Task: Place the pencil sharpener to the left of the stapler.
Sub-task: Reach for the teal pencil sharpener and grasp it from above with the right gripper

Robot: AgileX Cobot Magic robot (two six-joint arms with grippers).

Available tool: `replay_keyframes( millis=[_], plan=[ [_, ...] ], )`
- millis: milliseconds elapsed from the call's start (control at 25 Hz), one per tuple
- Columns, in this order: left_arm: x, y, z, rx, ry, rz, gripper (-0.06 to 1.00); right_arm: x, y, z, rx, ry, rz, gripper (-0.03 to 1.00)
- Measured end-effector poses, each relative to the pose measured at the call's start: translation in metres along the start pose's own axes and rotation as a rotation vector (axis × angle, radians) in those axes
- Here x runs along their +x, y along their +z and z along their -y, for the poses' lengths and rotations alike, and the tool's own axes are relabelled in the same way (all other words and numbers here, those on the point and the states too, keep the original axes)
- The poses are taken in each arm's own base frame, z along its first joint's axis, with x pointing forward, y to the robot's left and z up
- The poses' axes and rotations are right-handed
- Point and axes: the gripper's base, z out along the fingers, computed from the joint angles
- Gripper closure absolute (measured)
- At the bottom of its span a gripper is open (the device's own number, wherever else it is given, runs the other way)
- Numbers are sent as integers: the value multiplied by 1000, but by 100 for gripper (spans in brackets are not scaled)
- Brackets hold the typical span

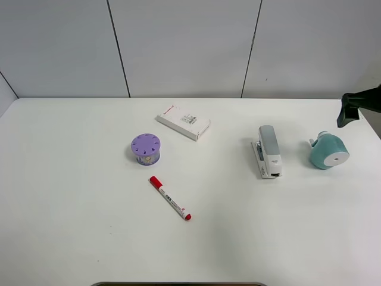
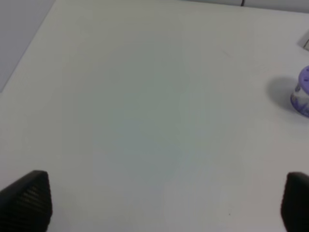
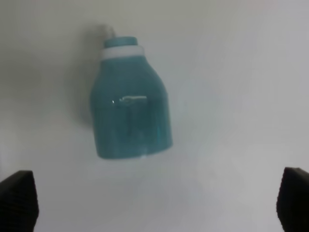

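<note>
The teal pencil sharpener (image 1: 328, 152) lies on the white table at the far right, its white round face turned toward the front. To its left is the grey-and-white stapler (image 1: 269, 151), so the sharpener is on the stapler's right side. My right gripper (image 1: 347, 115) hovers just behind and above the sharpener. In the right wrist view the sharpener (image 3: 129, 121) lies ahead of the open right gripper (image 3: 157, 203), with nothing between the fingers. The left gripper (image 2: 159, 208) is open over bare table; the exterior high view does not show it.
A purple round holed container (image 1: 146, 148) stands left of centre and also shows in the left wrist view (image 2: 301, 99). A flat white box (image 1: 183, 122) lies behind it. A red-capped marker (image 1: 170, 198) lies in front. The table's right edge is close to the sharpener.
</note>
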Motion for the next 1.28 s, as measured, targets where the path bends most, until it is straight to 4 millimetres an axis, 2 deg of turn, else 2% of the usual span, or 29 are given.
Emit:
replay_keyframes(
  millis=[280,560,1280],
  plan=[
    [0,0,0,0,0,0,-1,-5,43,-2,-29,-3,-46,-3],
    [0,0,0,0,0,0,-1,-5,73,-3,-48,2,-82,-3],
    [0,0,0,0,0,0,-1,-2,121,-3,-47,5,-113,-3]
  ],
)
